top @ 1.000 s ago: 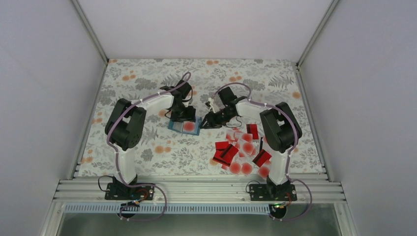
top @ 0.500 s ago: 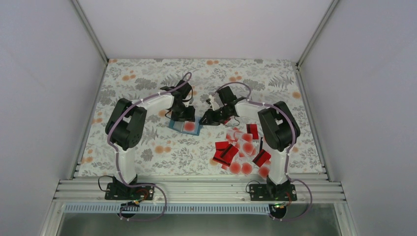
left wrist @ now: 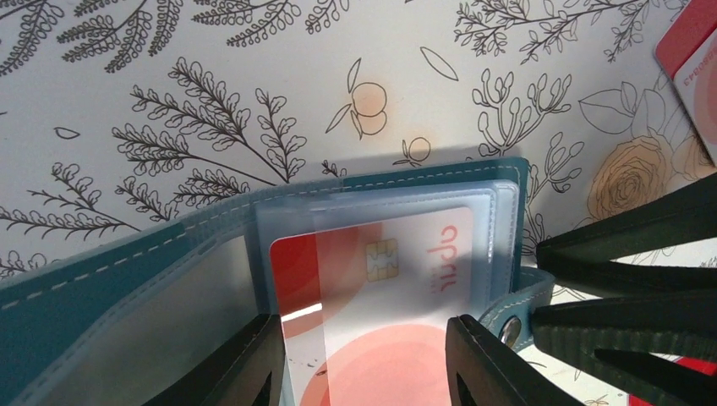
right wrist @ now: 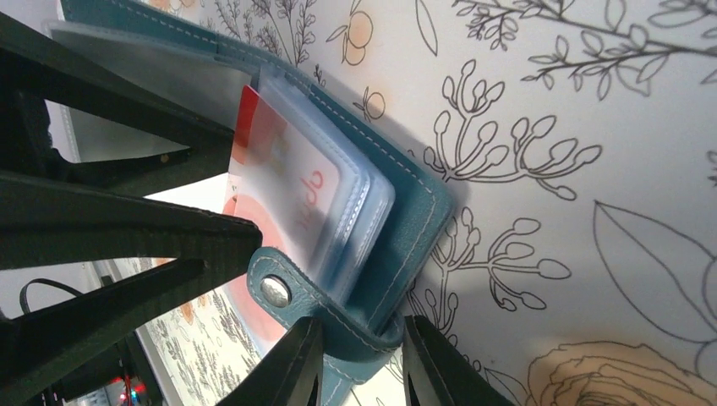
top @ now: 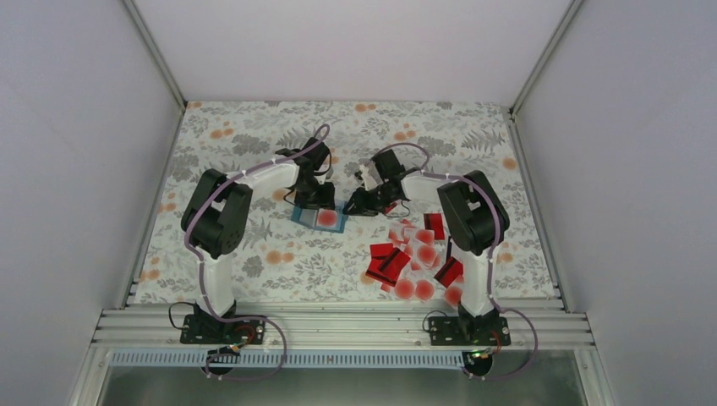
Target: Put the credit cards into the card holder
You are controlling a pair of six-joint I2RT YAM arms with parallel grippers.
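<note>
Left wrist view: left end effector [left wrist: 363,330] about half open, fingers straddling pale red-dot card [left wrist: 372,262]. Card sits part-way inside clear sleeve [left wrist: 380,199] of card holder [left wrist: 127,279]. Real pinch on card edges: cannot tell. Right end effector [right wrist: 359,347] nearly closed on holder's snap tab [right wrist: 292,283], likely pinning holder open and steady against push. Holder lies flat mid-counter [top: 254,135]. Loose cards [top: 414,258] heaped on right side, handy for right arm.
</note>
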